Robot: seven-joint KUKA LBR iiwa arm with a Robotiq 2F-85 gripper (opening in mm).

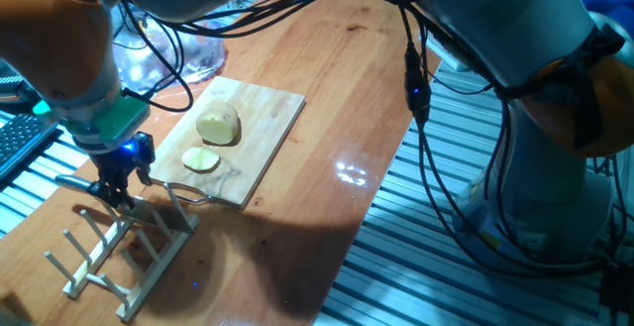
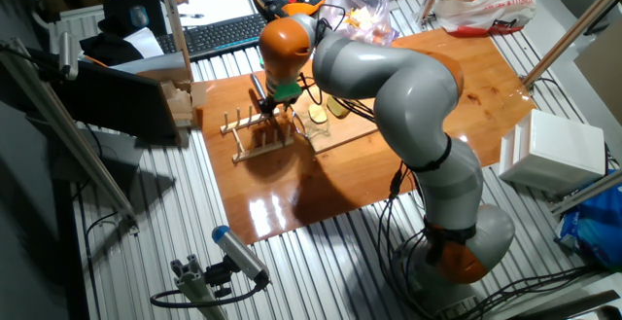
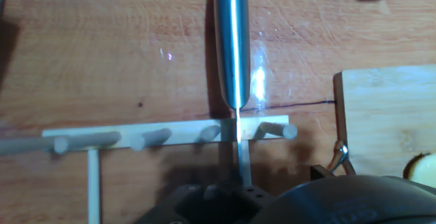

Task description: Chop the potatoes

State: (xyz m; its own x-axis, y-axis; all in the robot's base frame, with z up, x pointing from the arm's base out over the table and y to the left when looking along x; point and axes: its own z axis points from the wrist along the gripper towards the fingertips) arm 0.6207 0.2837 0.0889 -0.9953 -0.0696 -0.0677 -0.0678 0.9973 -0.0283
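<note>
Wooden peg rack (image 1: 119,252) lies nearest, at the surface's (image 1: 327,98) front corner. Above it the tool (image 1: 119,189) is part open around a knife (image 3: 231,40) resting in the rack, the steel handle pointing out over the surface. On the cutting board (image 1: 263,118) behind the rack rest the potatoes (image 1: 219,126): one pale yellow-tan rounded half, matte, with a flat slice (image 1: 201,160) just beside it toward the board's front edge.
</note>
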